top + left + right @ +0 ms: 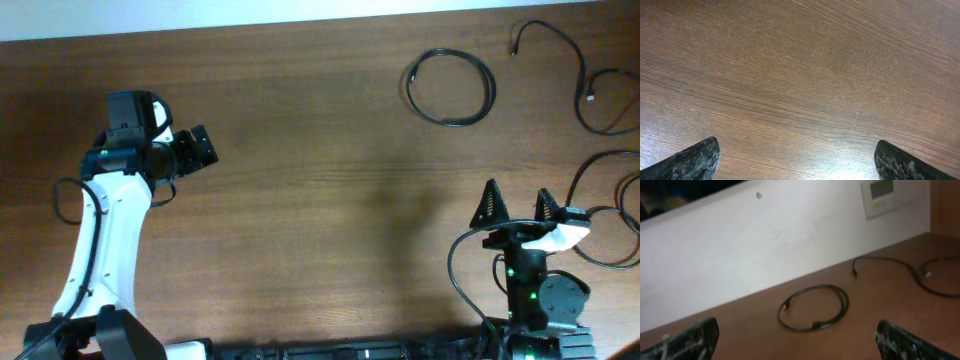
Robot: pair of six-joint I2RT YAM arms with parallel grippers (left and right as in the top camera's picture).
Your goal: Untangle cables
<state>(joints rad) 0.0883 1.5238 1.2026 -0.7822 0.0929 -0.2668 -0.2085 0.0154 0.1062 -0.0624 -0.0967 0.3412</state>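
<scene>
Three thin black cables lie apart at the right of the table. One is a closed round coil [451, 88], also in the right wrist view [814, 308]. A second, looser cable [583, 75] curves along the far right edge and shows in the right wrist view [912, 271]. A third cable [612, 208] loops at the right edge beside my right arm. My right gripper [518, 205] is open and empty, well short of the coil, its fingertips wide apart [797, 342]. My left gripper [200, 150] is open and empty over bare wood [797, 160] at the far left.
The wooden table [320, 200] ends at a white wall [765, 240] behind the cables, with a small wall panel [882, 195]. Thicker black arm wires loop by each arm's base [460, 270].
</scene>
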